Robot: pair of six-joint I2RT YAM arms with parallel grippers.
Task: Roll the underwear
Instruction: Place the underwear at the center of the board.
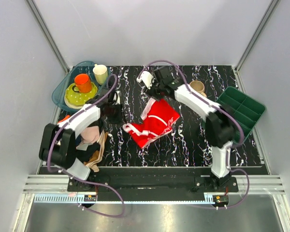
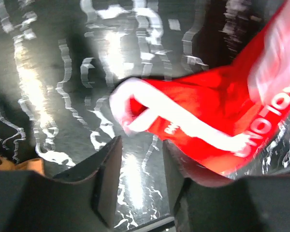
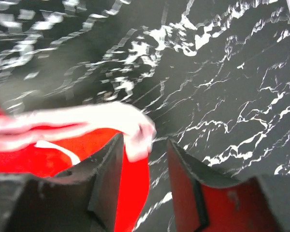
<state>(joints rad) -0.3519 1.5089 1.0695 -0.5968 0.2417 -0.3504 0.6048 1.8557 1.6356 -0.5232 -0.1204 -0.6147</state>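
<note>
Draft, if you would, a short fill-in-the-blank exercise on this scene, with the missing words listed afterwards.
1. The underwear lying on the black marbled table is bright ____ with white trim.
2. The compartment tray at the table's right edge is coloured ____.
3. In its wrist view the left claw is ____, with only table showing between its fingers.
4. The mug on the yellow-green plate is coloured ____.

Missing words: red; green; open; orange.

Marbled table (image 1: 183, 145): red underwear (image 1: 154, 124), blue basin (image 1: 58, 92), green tray (image 1: 253, 104), cup (image 1: 197, 87).
</note>
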